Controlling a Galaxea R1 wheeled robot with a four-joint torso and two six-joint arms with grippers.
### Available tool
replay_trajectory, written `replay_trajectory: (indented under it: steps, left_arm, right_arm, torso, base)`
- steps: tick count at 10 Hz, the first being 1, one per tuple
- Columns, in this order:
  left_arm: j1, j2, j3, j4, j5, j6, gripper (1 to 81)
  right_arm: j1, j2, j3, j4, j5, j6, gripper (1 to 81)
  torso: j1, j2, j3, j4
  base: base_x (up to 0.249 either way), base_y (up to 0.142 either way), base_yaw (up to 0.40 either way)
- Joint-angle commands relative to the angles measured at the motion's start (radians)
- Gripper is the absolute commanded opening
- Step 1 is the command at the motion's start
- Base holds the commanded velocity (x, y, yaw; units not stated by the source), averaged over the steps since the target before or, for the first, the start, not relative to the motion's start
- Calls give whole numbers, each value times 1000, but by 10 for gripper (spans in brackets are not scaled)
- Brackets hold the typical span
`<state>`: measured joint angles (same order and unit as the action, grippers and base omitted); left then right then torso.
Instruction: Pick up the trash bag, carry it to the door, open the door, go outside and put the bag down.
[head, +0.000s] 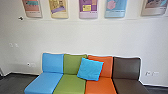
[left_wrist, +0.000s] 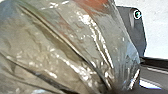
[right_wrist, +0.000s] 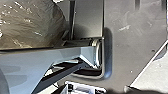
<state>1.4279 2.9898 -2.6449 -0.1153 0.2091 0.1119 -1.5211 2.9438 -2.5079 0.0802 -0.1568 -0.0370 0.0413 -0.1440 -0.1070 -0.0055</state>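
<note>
— Which step in hand, please?
— By judgement, carrying. Turn the whole base slowly, hold the arms calm, and avoid swinging the trash bag (left_wrist: 62, 50).
— And the bag, where exactly?
— Close at the left wrist, folds drawn together to a narrow part; also near the robot's dark plate (right_wrist: 135, 45) in the right wrist view. Do not rub the thin film there.
— State of the left tool and the right tool?
— Wide, narrow or holding: cannot tell for either. Check the grip before any quick motion.
— Then edges and open room?
— Ahead, a long white wall (head: 62, 35); before it, a row of seats (head: 75, 83) with a blue cushion (head: 90, 69). At the side, some dark floor (head: 11, 83). Better to turn away, passing wide of the seat corners.
</note>
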Motion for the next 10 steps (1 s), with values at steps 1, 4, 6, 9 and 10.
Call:
replay_trajectory:
  steps: [1,4,6,9,10]
  left_arm:
    - [-59,2,3,-3,65,9,10]
    - [-59,2,2,-4,58,8,10]
    - [-59,-1,0,-3,50,9,10]
    - [-59,0,-7,-3,49,9,10]
    - [-59,3,-7,-3,49,9,10]
  right_arm:
    - [49,8,3,-4,-67,-6,811]
    - [51,20,-9,-19,-67,-4,811]
    - [54,45,-40,-19,-67,-4,811]
    - [54,88,-121,-20,-67,-4,811]
    - [51,100,-147,-19,-66,-4,811]
  torso:
    - [0,0,-1,0]
    - [-1,0,15,0]
    - [-1,0,15,0]
    - [-1,0,15,0]
    - [-1,0,15,0]
  base:
    - [0,0,0]
    - [0,0,0]
    - [0,0,0]
    - [0,0,0]
    - [0,0,0]
